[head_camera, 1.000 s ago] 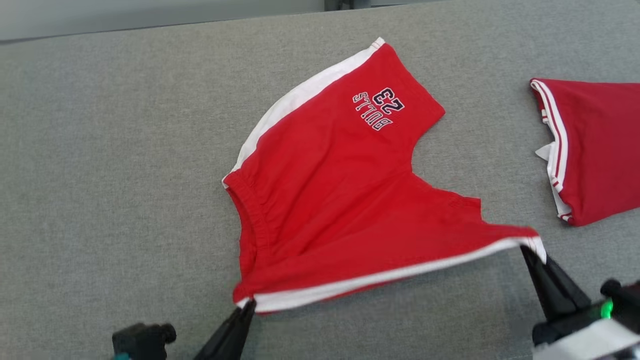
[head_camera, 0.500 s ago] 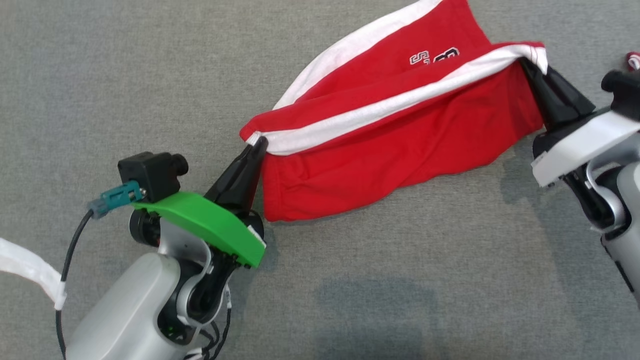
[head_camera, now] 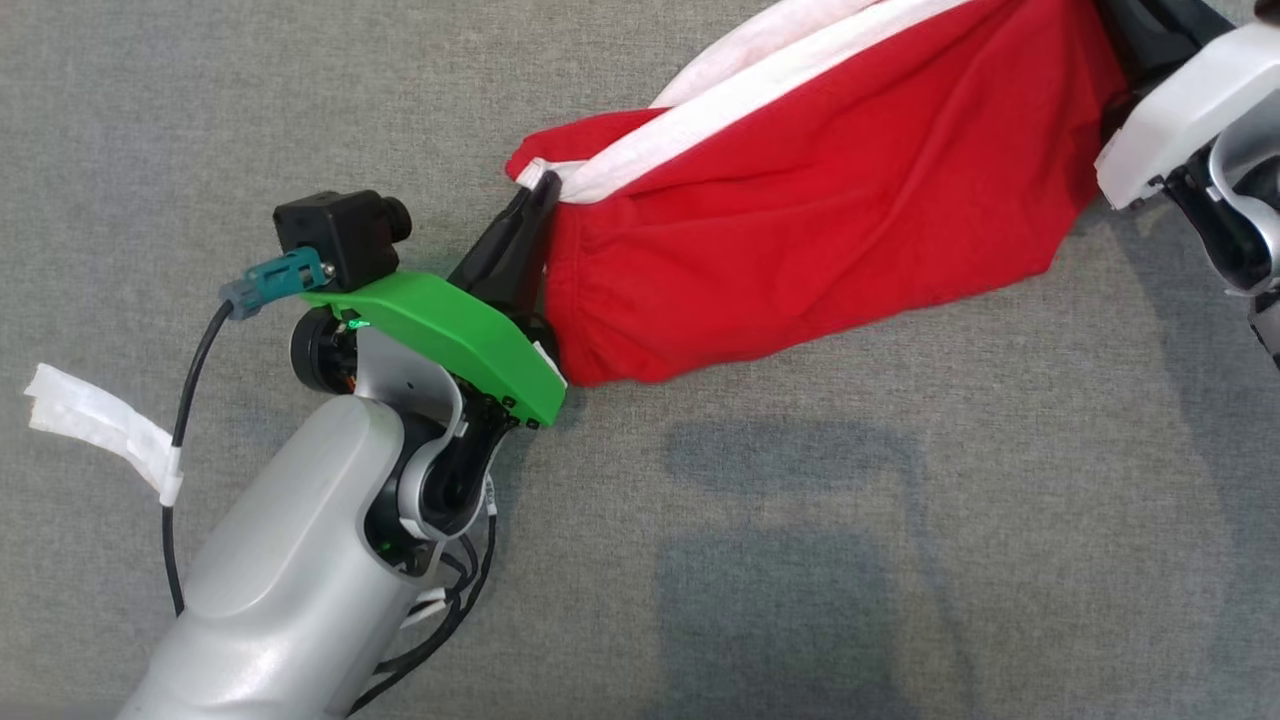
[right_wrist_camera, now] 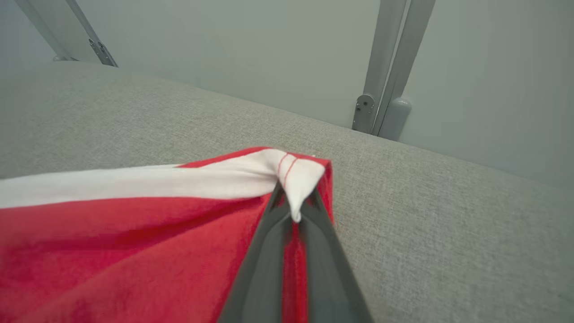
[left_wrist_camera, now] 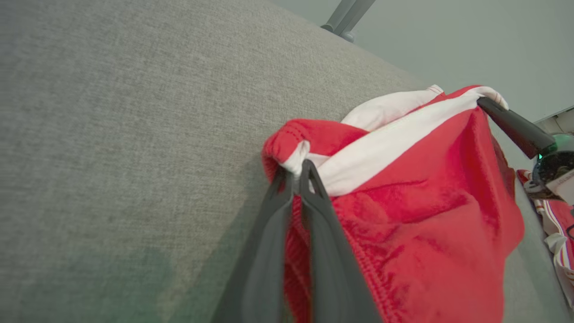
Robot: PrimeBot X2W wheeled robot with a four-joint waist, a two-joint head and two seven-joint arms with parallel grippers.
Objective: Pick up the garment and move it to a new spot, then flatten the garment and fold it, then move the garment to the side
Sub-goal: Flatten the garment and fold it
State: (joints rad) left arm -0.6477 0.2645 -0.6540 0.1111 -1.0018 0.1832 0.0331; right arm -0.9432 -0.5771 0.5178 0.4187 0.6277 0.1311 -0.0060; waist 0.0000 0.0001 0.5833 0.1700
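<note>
Left hand (head_camera: pixel 530 205) and right hand (right_wrist_camera: pixel 293 202) each clench a corner of the red shorts (head_camera: pixel 800 200), holding one half up over the grey table (head_camera: pixel 900 550). A second red garment (left_wrist_camera: pixel 556 224) lies beyond the shorts' right end. The shorts' white stripes, apart a moment ago, now nearly meet.

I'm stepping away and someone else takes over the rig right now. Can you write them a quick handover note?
Left gripper: shut on the red shorts, at the waistband end of the white side stripe.
Right gripper: shut on the stripe's other end.
The shorts are stretched between the two, one half being folded over the other on the grey table. Another red garment lies beyond the right gripper.
Done: shorts picked up, flattened.
Left: set the held half down, finish folding, move to the side.
</note>
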